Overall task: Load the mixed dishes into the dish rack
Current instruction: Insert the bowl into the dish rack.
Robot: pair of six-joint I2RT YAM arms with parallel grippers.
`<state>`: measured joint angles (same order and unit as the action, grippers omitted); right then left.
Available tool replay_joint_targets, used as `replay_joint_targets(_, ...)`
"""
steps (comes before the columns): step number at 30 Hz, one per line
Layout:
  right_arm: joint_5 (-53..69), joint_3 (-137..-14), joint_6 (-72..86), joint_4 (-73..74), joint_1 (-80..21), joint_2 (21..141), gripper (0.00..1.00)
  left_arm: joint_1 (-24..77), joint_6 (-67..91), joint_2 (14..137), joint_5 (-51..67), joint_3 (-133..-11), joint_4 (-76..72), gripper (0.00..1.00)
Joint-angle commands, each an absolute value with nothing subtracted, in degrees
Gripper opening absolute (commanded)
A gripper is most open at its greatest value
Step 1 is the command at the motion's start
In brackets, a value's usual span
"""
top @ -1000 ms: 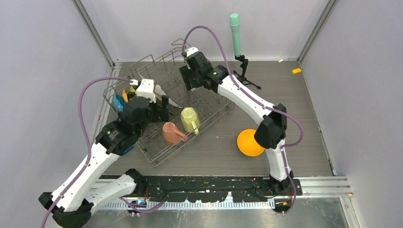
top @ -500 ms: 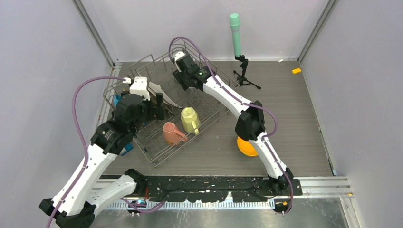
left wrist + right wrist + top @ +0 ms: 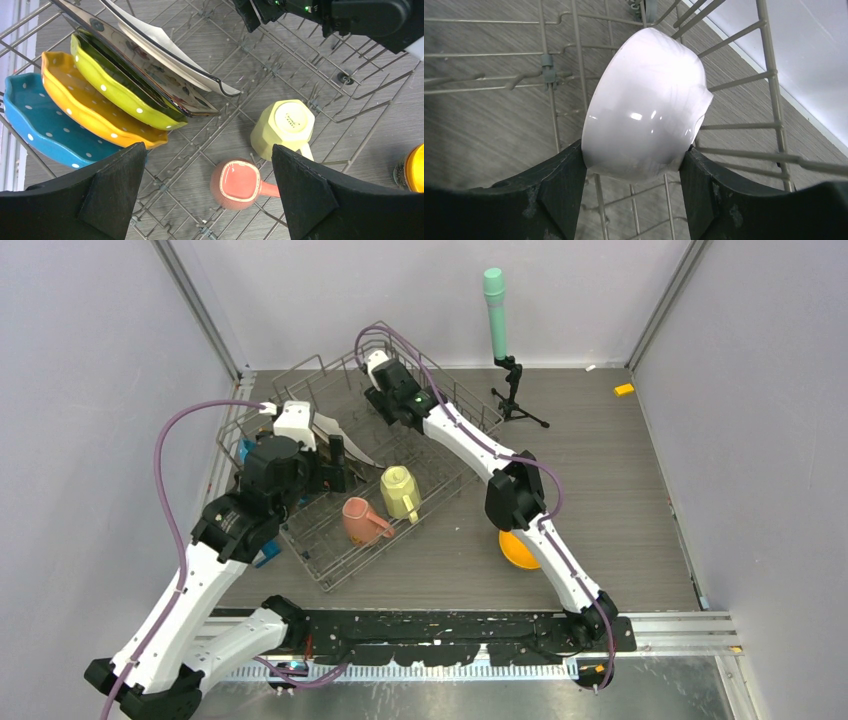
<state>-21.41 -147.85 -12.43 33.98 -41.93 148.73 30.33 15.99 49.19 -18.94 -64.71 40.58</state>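
The wire dish rack [image 3: 325, 552] stands at the left centre of the table. In the left wrist view, blue [image 3: 35, 125], orange [image 3: 85, 107] and yellow-green [image 3: 115, 90] dotted plates, a dark patterned plate and a white square plate [image 3: 160, 45] lean in its tines. A pink mug [image 3: 239, 184] and a pale-yellow mug [image 3: 285, 125] lie on its floor. My left gripper [image 3: 210, 195] is open above the plates' right end. My right gripper [image 3: 634, 170] is shut on a white bowl [image 3: 644, 105], held rim down in the rack's far corner [image 3: 378, 405]. An orange bowl [image 3: 515, 550] sits on the table, partly hidden by my right arm.
A green-topped cylinder on a black tripod [image 3: 495, 310] stands behind the rack's right end. A small yellow piece [image 3: 624, 390] lies at the far right. A small blue box [image 3: 265, 558] shows under my left arm. Rack wires [image 3: 579, 85] closely surround the bowl.
My right arm swung left and farther into the rack's far corner with the white bowl. My left gripper hardly moved, still open.
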Motion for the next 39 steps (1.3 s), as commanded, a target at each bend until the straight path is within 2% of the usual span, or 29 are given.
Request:
replay_joint_targets(1, -22.0, -152.1, -13.8, 27.0, -41.6, 150.9, 0.36, 29.8, 14.6, 48.2, -18.2, -67.2, 39.5, 1.00)
replay_joint_targets(6, -22.8, -151.6, -13.7, 23.8, -41.4, 152.0, 0.52, 29.6, 15.0, 48.6, -17.1, -67.1, 40.1, 1.00)
replay_joint_targets(13, -20.8, -151.1, -13.0, 23.9, -41.1, 151.5, 0.66, 29.4, 14.5, 49.4, -16.0, -67.7, 40.2, 1.00)
replay_joint_targets(17, -20.0, -151.1, -13.4, 24.4, -41.1, 151.0, 0.71, 29.0, 14.3, 50.8, -14.6, -68.6, 40.7, 1.00)
replay_joint_targets(25, -17.7, -151.1, -14.6, 26.1, -41.0, 150.1, 0.76, 28.7, 14.6, 51.5, -13.8, -69.1, 40.8, 1.00)
replay_joint_targets(39, -11.4, -152.2, -8.1, 26.5, -40.9, 149.4, 0.77, 28.5, 15.6, 50.9, -13.2, -68.7, 40.8, 1.00)
